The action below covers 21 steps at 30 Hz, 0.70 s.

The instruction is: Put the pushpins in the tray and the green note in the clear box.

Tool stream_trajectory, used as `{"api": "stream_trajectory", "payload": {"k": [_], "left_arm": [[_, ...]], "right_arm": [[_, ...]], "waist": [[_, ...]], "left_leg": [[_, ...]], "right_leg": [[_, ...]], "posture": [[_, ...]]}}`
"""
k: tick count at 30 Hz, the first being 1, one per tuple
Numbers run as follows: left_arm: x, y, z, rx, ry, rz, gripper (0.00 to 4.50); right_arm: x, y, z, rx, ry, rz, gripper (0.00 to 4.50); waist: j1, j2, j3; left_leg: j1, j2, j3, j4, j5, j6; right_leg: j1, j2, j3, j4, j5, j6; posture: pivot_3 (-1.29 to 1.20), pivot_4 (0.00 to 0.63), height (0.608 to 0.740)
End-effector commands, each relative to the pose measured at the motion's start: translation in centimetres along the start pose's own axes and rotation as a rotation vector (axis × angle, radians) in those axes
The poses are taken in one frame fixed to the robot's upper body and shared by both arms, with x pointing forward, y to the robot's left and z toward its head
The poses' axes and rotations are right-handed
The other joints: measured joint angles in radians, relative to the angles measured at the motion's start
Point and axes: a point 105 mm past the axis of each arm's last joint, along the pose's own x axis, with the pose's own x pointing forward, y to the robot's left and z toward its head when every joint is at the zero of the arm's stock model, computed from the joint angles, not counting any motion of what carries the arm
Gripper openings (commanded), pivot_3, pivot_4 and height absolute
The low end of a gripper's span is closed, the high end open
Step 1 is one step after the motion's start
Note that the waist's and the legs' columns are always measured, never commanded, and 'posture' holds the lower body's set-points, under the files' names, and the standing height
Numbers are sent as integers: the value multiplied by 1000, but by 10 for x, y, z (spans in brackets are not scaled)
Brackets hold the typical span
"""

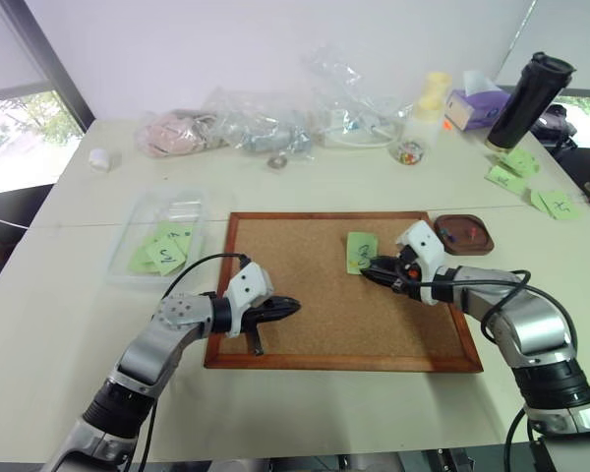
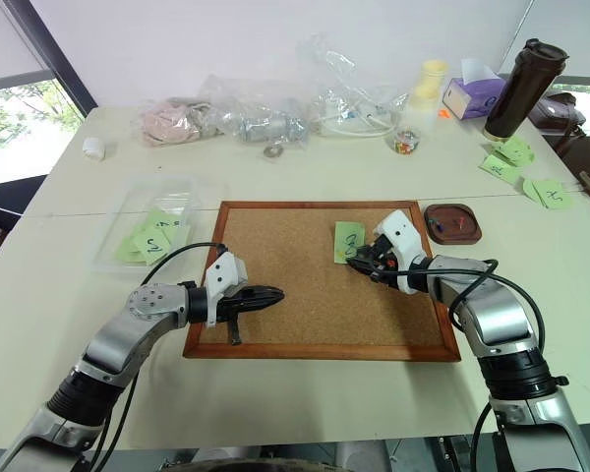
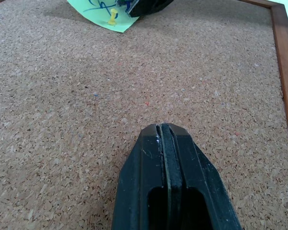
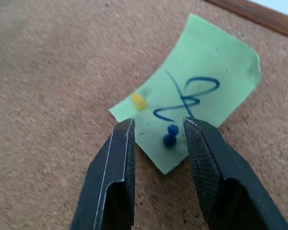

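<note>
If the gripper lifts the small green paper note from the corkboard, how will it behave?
The green paper note looks thin, so it probably flops and weighs little. One corner already curls up, so it may bend easily. A yellow pushpin and a blue pushpin appear to pin it; pulling may tear it.

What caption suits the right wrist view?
Right gripper, fingers apart, straddles a blue pushpin in the green note on the corkboard.

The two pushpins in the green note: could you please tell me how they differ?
The yellow pushpin is pale and sits outside the right pincer; the blue pushpin is dark and sits between its open fingers. Both pin the green note to the corkboard.
</note>
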Motion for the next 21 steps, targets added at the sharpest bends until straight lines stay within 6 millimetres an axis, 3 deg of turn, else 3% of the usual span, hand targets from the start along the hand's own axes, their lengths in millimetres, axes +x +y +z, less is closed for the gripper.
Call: {"api": "stream_trajectory", "payload": {"k": [1,4,9,13,21], "left_arm": [[-1,-6,-14,-24,53,-19,0],[0,-6,-13,-24,53,-20,0],[0,-6,-14,-23,53,-22,0],[0,-7,-14,-24,55,-25,0],[-1,-7,-16,-29,60,-24,0]], "right_arm": [[-1,-1,7,-19,-31,-4,1601],[0,0,6,-16,-32,0,1601],[0,0,7,-14,-42,-4,69],[-4,-3,10,-30,-45,-18,69],[-36,-23,51,5,-202,-126,69]], "waist": [[0,0,0],[0,0,0],[0,0,0],[0,0,0],[2,0,0]], "left_leg": [[0,0,0,0,0,0],[0,0,0,0,0,0],[0,0,0,0,0,0],[0,0,0,0,0,0],[-1,0,0,0,0,0]], "right_leg": [[0,0,0,0,0,0],[0,0,0,0,0,0],[0,0,0,0,0,0],[0,0,0,0,0,0],[0,0,0,0,0,0]], "posture": [[0,150,740],[0,150,740],[0,150,740],[0,150,740],[0,150,740]]}}
